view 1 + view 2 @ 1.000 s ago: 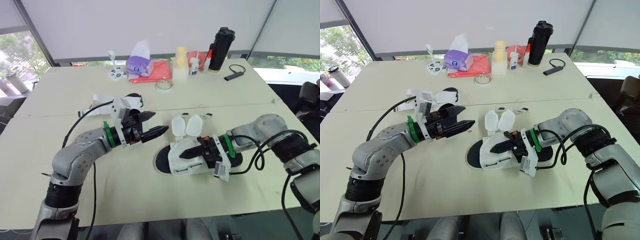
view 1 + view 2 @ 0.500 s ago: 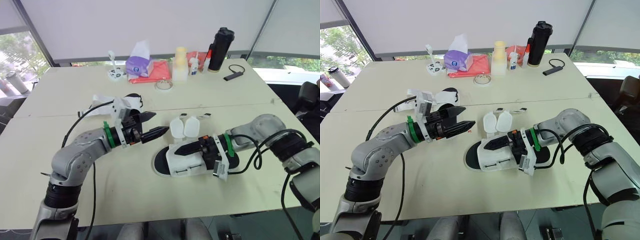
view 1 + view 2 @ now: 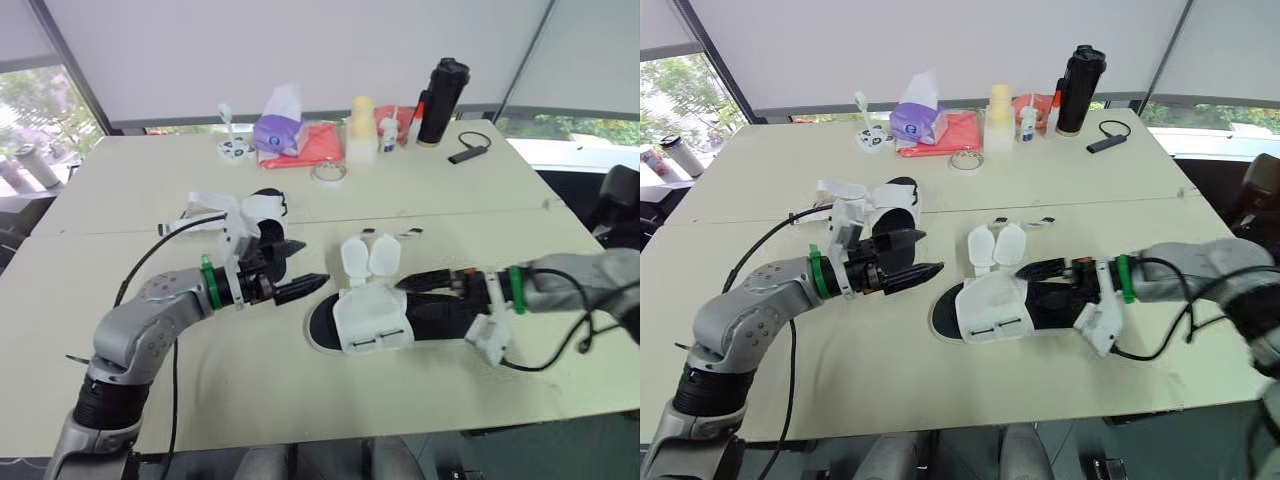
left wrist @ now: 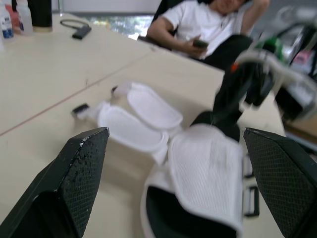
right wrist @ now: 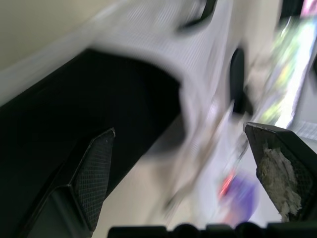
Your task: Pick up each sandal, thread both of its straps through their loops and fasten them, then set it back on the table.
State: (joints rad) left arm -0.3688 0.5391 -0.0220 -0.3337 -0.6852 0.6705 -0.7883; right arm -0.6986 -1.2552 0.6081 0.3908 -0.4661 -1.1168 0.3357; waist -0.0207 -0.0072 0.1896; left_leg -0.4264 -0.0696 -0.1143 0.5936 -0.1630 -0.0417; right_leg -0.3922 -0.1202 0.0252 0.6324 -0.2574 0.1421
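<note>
Right hand (image 3: 418,284), fingers apart, at sandal (image 3: 368,322)

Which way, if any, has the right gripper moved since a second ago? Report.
Yes. The right gripper has pulled back to the robot's right, off the white strap of the sandal, toward its heel.

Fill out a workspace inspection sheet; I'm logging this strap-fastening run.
Surface: pale table, seam across the middle.
Job's things: near sandal flat, both straps open; far sandal behind it, straps look loose.
Clutter: tissue box, red cloth, tape roll, bottles, flask along the far edge.
Grippers: left gripper open, beside near sandal; right gripper open, over its footbed.
Cables: cable on left arm; corded dongle by the flask.
Surroundings: seated person, windows.
</note>
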